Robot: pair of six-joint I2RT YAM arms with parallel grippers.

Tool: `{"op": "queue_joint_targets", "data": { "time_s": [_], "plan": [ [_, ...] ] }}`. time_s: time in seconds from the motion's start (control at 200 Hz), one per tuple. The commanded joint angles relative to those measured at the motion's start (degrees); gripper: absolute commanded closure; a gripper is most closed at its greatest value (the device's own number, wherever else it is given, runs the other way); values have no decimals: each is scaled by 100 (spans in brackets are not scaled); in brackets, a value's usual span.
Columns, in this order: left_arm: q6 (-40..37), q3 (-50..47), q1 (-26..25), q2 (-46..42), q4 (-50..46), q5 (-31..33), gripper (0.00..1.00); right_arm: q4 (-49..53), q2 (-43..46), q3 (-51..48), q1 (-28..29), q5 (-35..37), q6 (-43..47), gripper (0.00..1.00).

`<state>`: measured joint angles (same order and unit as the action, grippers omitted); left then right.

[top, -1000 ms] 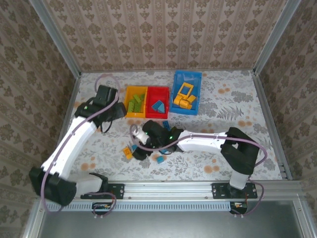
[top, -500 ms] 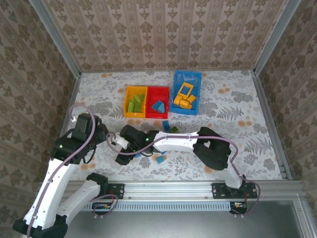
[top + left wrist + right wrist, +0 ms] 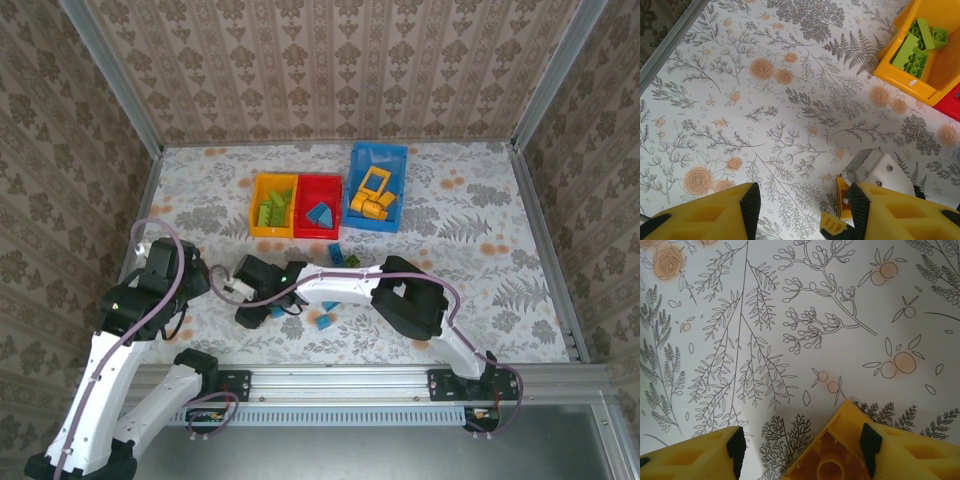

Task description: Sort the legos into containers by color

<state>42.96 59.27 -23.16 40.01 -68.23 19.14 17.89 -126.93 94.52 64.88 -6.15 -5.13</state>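
Left claw [image 3: 804,202] hangs open and empty above the tabletop [image 3: 740,100]. Right claw [image 3: 803,445], further right, is set partly open astride a yellow brick [image 3: 827,455] lying on the tabletop. One finger touches the brick, while the other stands clear. The brick is best centred before the jaws are closed, so it is not pushed askew. Yellow pieces are seen in the blue bin [image 3: 378,148], far right, where it likely belongs.

Yellow brick [image 3: 826,455], lower part beyond the right wrist view's bottom edge.
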Motion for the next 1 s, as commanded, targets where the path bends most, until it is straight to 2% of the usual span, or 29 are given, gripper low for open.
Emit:
{"op": "queue_joint_targets", "data": {
  "time_s": [0.0, 0.165, 0.36, 0.465, 0.62, 0.74, 0.995],
  "plan": [
    [63, 156, 28, 2, -99, 69, 47, 542, 25, -445, 85, 282, -130, 34],
    [89, 89, 25, 76, 28, -39, 47, 291, 144, -690, 126, 495, -16, 28],
    [99, 77, 24, 174, 112, -110, 47, 733, -136, -112, 139, 807, 278, 29],
    [110, 72, 22, 182, 121, -116, 47, 696, -116, -153, 147, 926, 397, 39],
    [104, 67, 22, 200, 158, -138, 47, 315, 168, -386, 148, 1072, 589, 60],
    [90, 63, 22, 251, 222, -155, 47, 173, 341, -445, 98, 1238, 640, 71],
    [93, 14, 16, 349, 362, -241, 48, -284, 946, -911, -171, 1004, 617, 80]
  ]
}}
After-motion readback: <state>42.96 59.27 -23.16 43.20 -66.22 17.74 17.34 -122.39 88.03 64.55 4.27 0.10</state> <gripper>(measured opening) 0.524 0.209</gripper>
